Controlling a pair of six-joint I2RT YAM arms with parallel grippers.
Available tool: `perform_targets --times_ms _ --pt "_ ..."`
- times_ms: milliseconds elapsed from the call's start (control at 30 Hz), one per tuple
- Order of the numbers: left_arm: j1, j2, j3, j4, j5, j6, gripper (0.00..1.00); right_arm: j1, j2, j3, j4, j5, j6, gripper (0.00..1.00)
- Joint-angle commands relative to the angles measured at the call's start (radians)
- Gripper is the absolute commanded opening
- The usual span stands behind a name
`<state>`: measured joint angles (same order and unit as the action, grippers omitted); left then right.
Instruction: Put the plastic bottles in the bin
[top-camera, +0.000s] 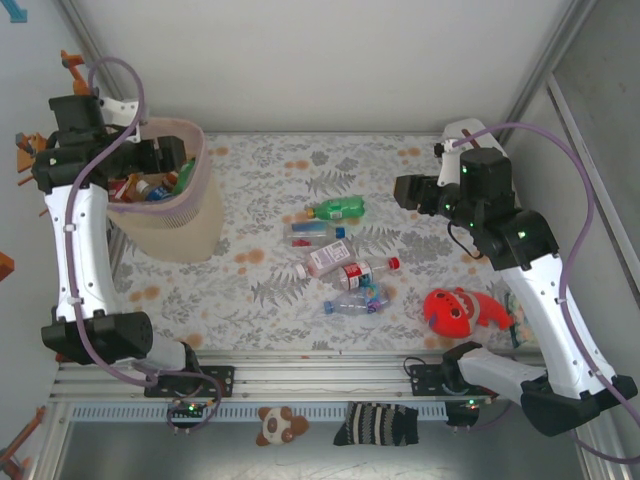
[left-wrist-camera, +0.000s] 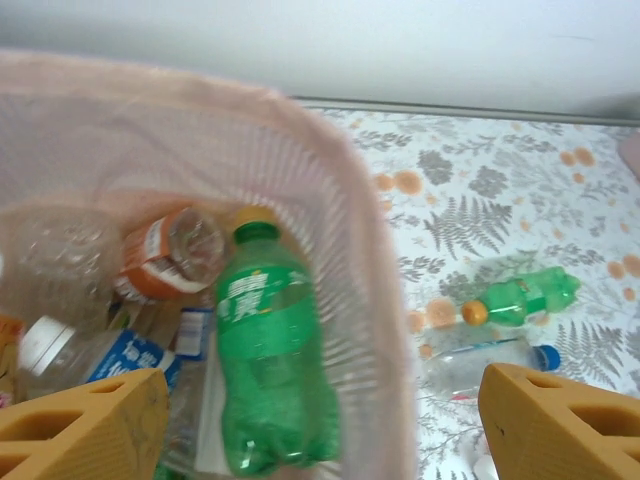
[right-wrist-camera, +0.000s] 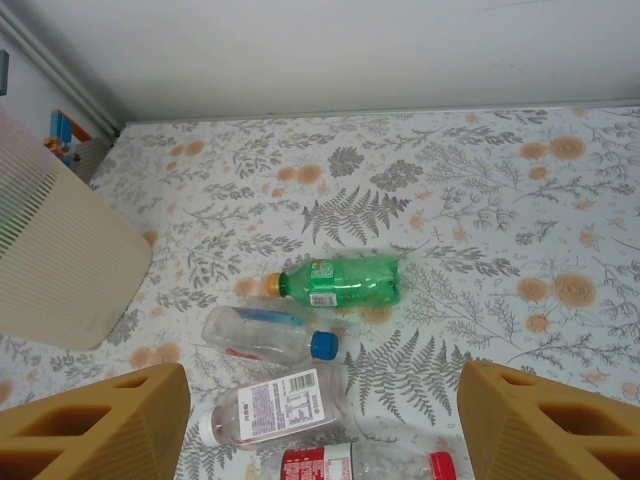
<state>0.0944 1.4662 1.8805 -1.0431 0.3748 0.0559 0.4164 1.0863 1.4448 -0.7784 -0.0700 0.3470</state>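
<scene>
L gripper (top-camera: 170, 157) is hovering over bin (top-camera: 178, 228) at far left, jaws apart, empty; green bottle (left-wrist-camera: 265, 350) is lying inside. R gripper (right-wrist-camera: 320, 420), jaws apart, is hanging above bottles (top-camera: 345, 268) mid-worktop (top-camera: 262, 168).

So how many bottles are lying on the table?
5, in one cluster: green bottle farthest, then blue-capped bottle, white-labelled bottle, red-capped bottle, crumpled bottle nearest. More may be hidden.
</scene>
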Motion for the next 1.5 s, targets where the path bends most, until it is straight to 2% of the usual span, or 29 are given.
perform_targets --times_ms 0,233,467,667,967,1167,1467 --pt "-0.07 -0.013 0.049 -0.032 0.009 0.024 0.8 -0.001 -0.011 0.013 0.005 -0.004 -0.002 0.7" --pt "-0.253 0.021 0.092 -0.033 -0.009 0.117 0.78 -0.001 -0.025 0.006 0.001 0.001 -0.002 0.7" --pt "-0.477 0.093 0.068 -0.039 -0.068 0.324 0.76 0.0 -0.032 0.002 -0.001 0.004 0.001 0.7" --pt "-0.598 0.208 0.046 -0.078 -0.127 0.483 0.75 -0.001 -0.043 -0.001 -0.009 0.014 0.0 0.7" --pt "-0.652 0.363 -0.067 -0.061 -0.131 0.742 0.75 -0.001 -0.055 -0.011 -0.015 0.026 -0.001 0.7" --pt "-0.652 0.448 -0.144 0.028 -0.08 0.832 0.77 -0.001 -0.056 -0.014 -0.018 0.032 -0.005 0.7" --pt "-0.652 0.555 -0.195 0.144 -0.034 0.867 0.79 -0.001 -0.067 -0.012 -0.034 0.056 -0.013 0.7"
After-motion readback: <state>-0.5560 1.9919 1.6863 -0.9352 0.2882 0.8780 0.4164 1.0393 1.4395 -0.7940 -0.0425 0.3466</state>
